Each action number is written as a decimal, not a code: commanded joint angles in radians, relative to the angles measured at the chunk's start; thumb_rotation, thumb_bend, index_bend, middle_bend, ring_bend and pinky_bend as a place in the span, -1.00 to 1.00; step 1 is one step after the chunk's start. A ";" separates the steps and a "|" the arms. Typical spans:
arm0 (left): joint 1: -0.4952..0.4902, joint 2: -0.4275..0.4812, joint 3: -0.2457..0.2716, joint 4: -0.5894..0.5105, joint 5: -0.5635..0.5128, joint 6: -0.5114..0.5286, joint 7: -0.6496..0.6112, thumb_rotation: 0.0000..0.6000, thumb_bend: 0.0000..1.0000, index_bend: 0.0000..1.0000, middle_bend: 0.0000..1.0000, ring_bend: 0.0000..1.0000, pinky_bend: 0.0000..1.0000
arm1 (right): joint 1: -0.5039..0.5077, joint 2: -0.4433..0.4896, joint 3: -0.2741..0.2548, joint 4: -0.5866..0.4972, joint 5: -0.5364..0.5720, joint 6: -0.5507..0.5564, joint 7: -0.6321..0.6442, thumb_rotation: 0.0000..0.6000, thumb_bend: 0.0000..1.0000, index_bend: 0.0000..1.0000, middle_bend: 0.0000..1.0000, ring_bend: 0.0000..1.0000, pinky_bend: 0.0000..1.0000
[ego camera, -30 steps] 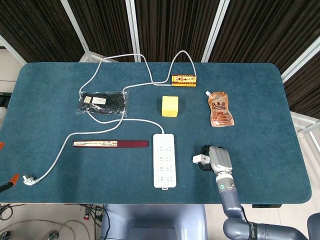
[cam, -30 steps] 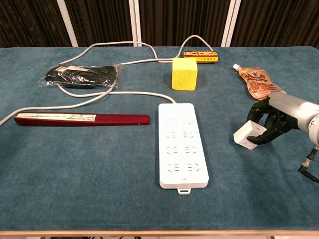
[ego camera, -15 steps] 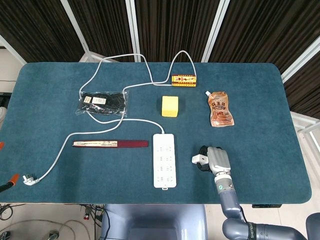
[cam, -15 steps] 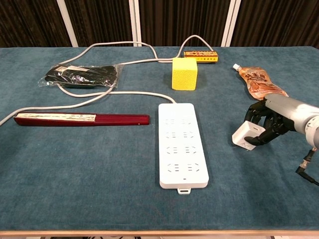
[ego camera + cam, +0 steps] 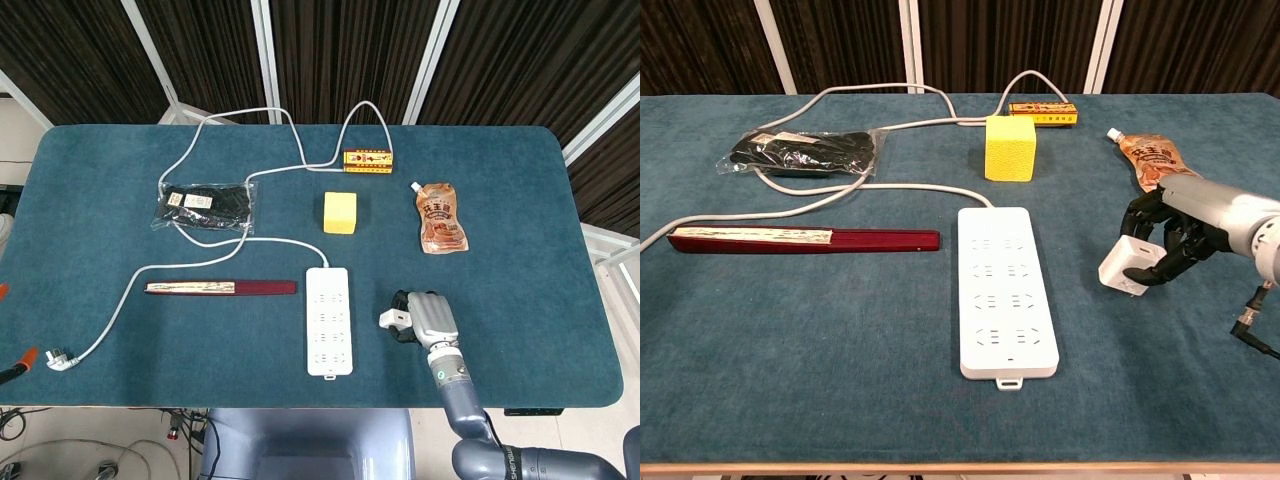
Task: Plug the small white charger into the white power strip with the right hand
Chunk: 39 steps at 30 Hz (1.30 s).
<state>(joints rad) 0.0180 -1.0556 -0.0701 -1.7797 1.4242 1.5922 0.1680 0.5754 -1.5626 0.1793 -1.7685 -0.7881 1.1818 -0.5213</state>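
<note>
My right hand [image 5: 422, 316] [image 5: 1175, 233] grips the small white charger [image 5: 390, 318] [image 5: 1123, 267] just above the table, right of the white power strip [image 5: 328, 320] [image 5: 1005, 288]. The charger sticks out from the hand toward the strip, still a clear gap away from it. The strip lies flat with its sockets up and its cord running off to the left. The left hand's fingertips show at the left edge of the head view.
A yellow cube [image 5: 340, 212] [image 5: 1010, 148] sits beyond the strip. An orange sauce pouch [image 5: 439, 219] [image 5: 1156, 162] lies behind the right hand. A dark red flat bar [image 5: 221, 288] [image 5: 805, 240] lies left of the strip, with a black bagged item [image 5: 207, 205] and a small yellow box [image 5: 368, 160] farther back.
The right hand has shifted a little to the left with the charger, closing part of the gap to the power strip. Nothing else moved.
</note>
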 commanded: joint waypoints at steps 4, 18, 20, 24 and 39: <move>0.000 -0.001 0.000 0.000 -0.001 0.000 0.002 1.00 -0.66 -0.71 -0.97 -1.00 -1.00 | 0.035 0.040 0.011 -0.021 0.021 -0.056 -0.022 1.00 0.20 0.64 0.37 0.48 0.27; 0.000 -0.003 -0.001 0.000 -0.003 0.002 0.008 1.00 -0.66 -0.69 -0.97 -1.00 -1.00 | 0.132 0.059 0.052 -0.091 0.114 -0.047 -0.146 1.00 0.50 0.66 0.43 0.75 0.71; 0.000 -0.003 -0.001 0.000 -0.003 0.002 0.008 1.00 -0.66 -0.69 -0.97 -1.00 -1.00 | 0.153 0.054 0.063 -0.099 0.135 -0.039 -0.172 1.00 0.50 0.66 0.44 0.77 0.75; 0.001 -0.001 -0.001 -0.001 -0.002 0.001 0.005 1.00 -0.66 -0.69 -0.97 -1.00 -1.00 | 0.207 0.042 0.092 -0.112 0.194 -0.026 -0.233 1.00 0.50 0.66 0.44 0.79 0.79; 0.000 -0.004 -0.002 0.001 -0.004 0.002 0.010 1.00 -0.66 -0.69 -0.97 -1.00 -1.00 | 0.334 0.022 0.148 -0.081 0.289 -0.071 -0.248 1.00 0.50 0.70 0.46 0.80 0.79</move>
<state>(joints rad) 0.0179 -1.0591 -0.0719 -1.7783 1.4201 1.5939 0.1782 0.9041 -1.5366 0.3233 -1.8551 -0.5000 1.1154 -0.7800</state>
